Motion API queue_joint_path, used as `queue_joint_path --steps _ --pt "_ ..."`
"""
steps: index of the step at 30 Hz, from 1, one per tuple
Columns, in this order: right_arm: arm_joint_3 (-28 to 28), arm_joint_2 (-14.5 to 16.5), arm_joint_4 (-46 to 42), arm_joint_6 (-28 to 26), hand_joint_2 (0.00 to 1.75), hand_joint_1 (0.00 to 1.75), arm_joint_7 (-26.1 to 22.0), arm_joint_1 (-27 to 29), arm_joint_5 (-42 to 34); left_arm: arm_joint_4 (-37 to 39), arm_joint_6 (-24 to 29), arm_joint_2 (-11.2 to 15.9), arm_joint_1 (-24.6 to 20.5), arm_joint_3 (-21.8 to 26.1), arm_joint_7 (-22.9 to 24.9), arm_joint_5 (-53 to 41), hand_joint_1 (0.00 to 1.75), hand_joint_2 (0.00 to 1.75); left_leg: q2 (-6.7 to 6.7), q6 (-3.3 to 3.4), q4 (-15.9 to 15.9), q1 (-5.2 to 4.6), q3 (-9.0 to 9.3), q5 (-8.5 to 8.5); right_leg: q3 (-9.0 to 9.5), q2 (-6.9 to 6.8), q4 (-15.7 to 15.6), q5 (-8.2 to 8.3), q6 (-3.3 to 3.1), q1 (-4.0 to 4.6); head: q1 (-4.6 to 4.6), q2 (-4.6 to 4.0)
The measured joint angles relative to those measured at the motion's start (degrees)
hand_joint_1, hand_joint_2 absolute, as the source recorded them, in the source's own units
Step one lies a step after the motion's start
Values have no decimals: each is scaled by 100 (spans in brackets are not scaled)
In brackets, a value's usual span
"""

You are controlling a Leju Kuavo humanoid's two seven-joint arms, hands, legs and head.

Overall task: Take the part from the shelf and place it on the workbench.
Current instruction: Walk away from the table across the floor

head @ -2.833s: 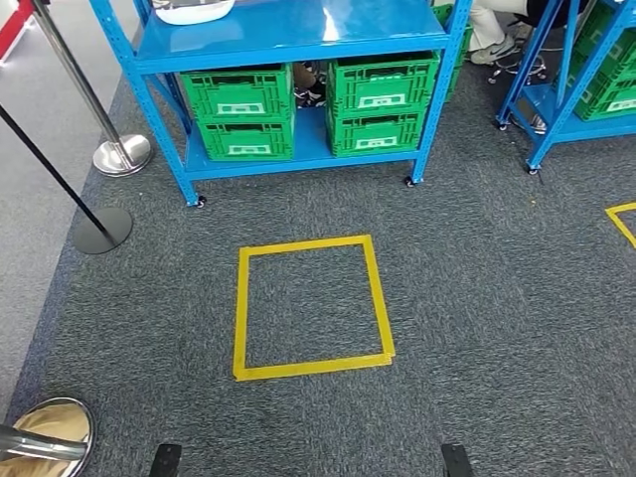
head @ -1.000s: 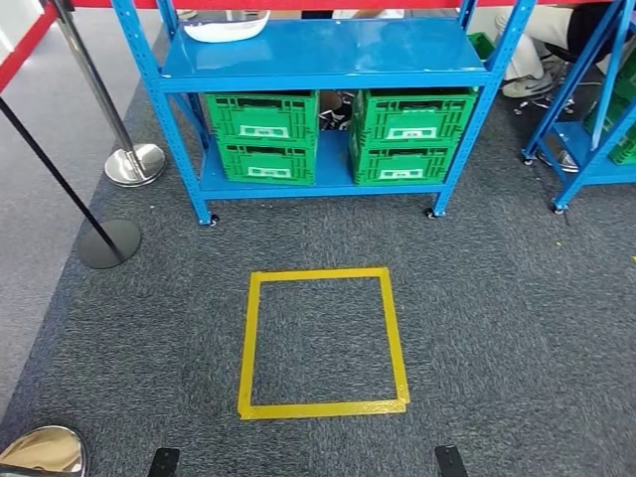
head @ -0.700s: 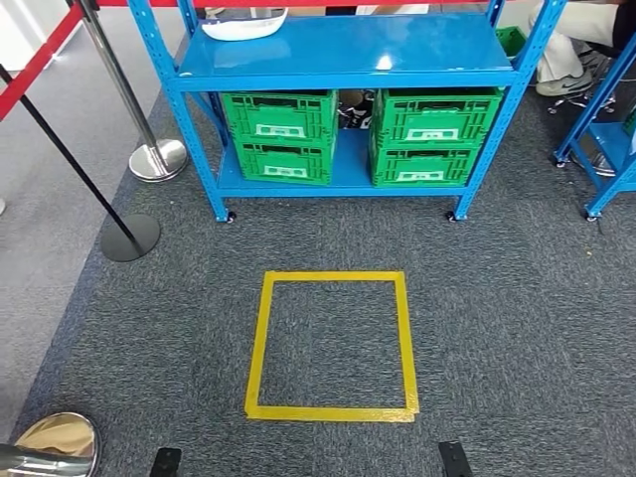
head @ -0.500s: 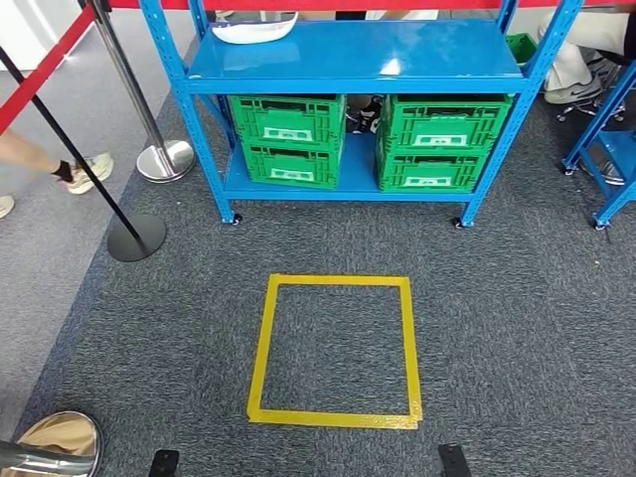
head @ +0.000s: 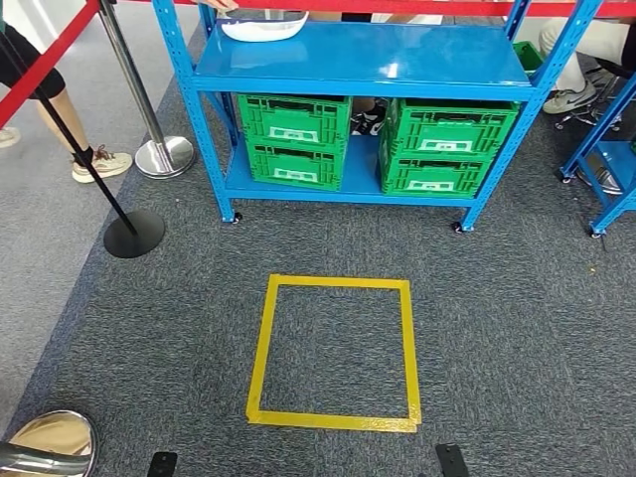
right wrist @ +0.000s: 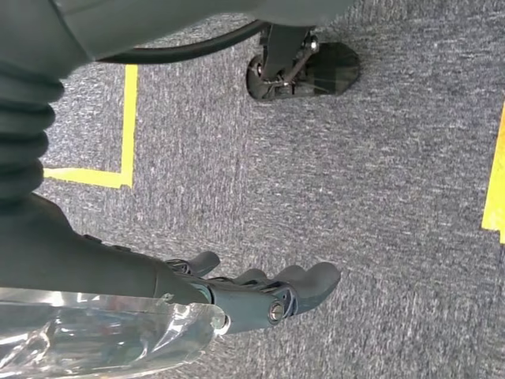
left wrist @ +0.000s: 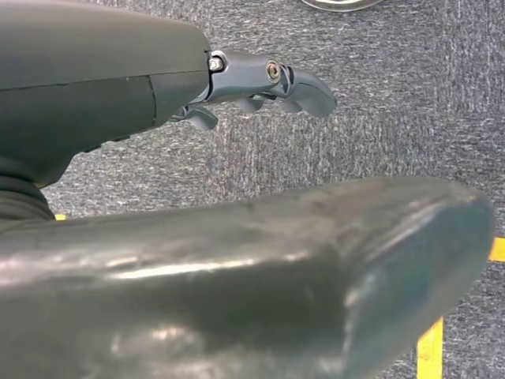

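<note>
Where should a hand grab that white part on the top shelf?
Probably the near rim of the white part, coming from the front of the shelf: it lies low and flat near the back left corner, its far side cut off from view.

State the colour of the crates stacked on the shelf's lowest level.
Green, with pale labels on their fronts. The crates show best in the head view.

Warehouse-style workshop: blue shelf (head: 360,60), green crates (head: 296,139)

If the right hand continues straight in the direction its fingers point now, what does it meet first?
Probably nothing but the grey carpet: the right hand hangs empty above it, though depth is unclear.
</note>
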Motion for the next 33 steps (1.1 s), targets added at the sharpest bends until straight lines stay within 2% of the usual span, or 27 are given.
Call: queue_joint_path --steps 1,6,7,10,11,19,32,33 --pt "0 0 1 1 175 0 1 0 1 0 0 2 0 1 1 0 0 175 0 1 0 0 1 1 1 0 -1 1 1 0 -1 0" --pt "0 1 2 62 175 0 56 1 49 0 10 11 15 12 28 16 0 175 0 2 -11 5 12 4 0 0 -1 0 2 4 -2 0" --pt "0 1 2 68 175 0 101 1 76 0 27 15 22 16 72 5 0 131 0 1 -14 6 15 4 0 0 -1 0 2 5 -2 0" --pt "0 3 2 79 44 0 352 2 162 0 26 38 43 73 331 68 0 0 0 0 -21 7 27 5 1 0 -1 -2 -2 6 -2 0" --pt "0 4 2 102 0 0 423 3 168 0 -17 49 49 115 421 121 0 0 0 0 -23 7 29 5 1 0 -1 -3 -3 6 -2 0" --pt "11 1 2 451 0 0 495 5 348 0 -226 105 113 292 919 144 0 0 0 -1 -25 6 30 6 7 0 -1 -3 -3 6 -1 0" --pt "53 -35 2 524 0 0 434 -1 557 0 -65 101 123 457 900 243 0 0 0 -1 -25 6 30 6 8 0 -1 -3 -3 5 -2 0" --pt "76 -35 2 545 44 0 440 -2 600 0 -61 101 123 473 854 252 0 0 0 -1 -25 6 30 6 8 0 -1 -3 -3 5 -2 0"
